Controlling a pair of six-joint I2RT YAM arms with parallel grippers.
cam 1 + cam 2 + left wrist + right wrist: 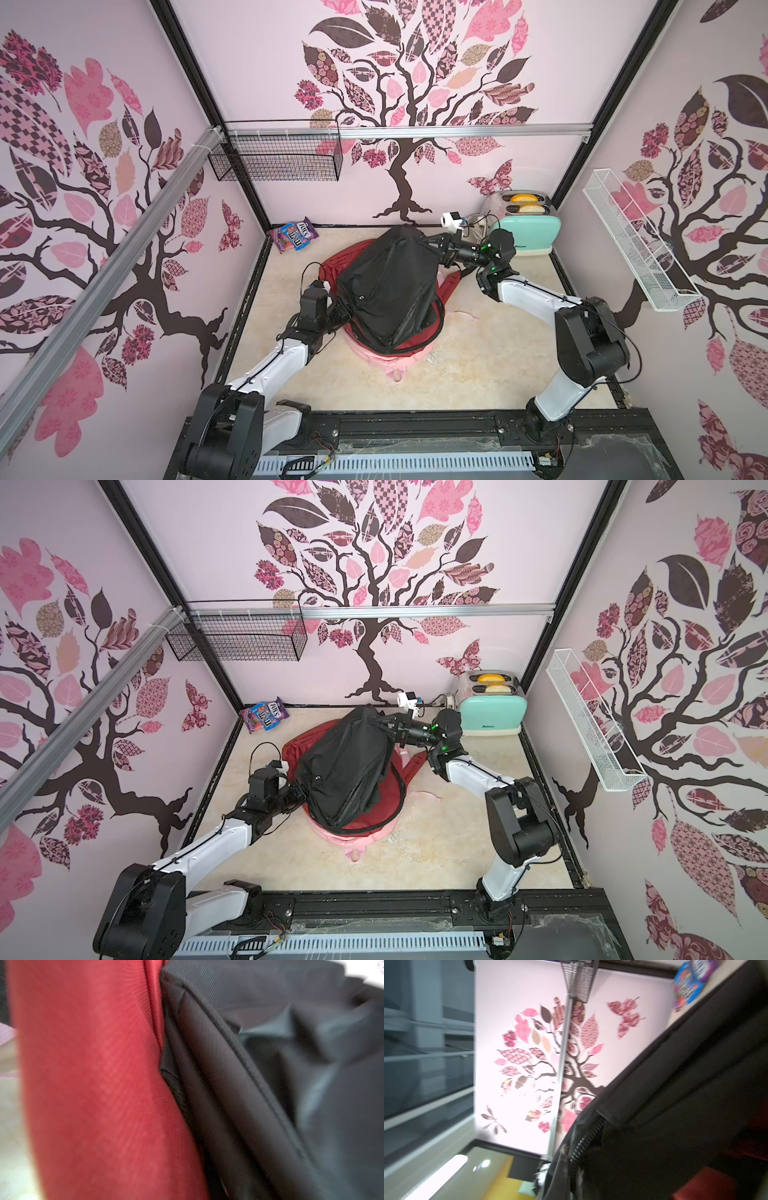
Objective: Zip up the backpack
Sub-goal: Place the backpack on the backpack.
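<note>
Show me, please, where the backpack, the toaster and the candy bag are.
backpack [386, 286], in a top view, middle of its black panel
toaster [527, 233], in a top view, its mint front face
candy bag [294, 237], in a top view, centre of the wrapper

Robot lab booth dressed up as a home: tree wallpaper [415, 83] on panels in black framing [192, 70], left arm [270, 365] and right arm [536, 301] bolted to a base rail [415, 424], toaster [525, 230], candy bag [294, 235].

Red-and-black backpack [390, 286] lies mid-table, black flap lifted, unzipped
</note>
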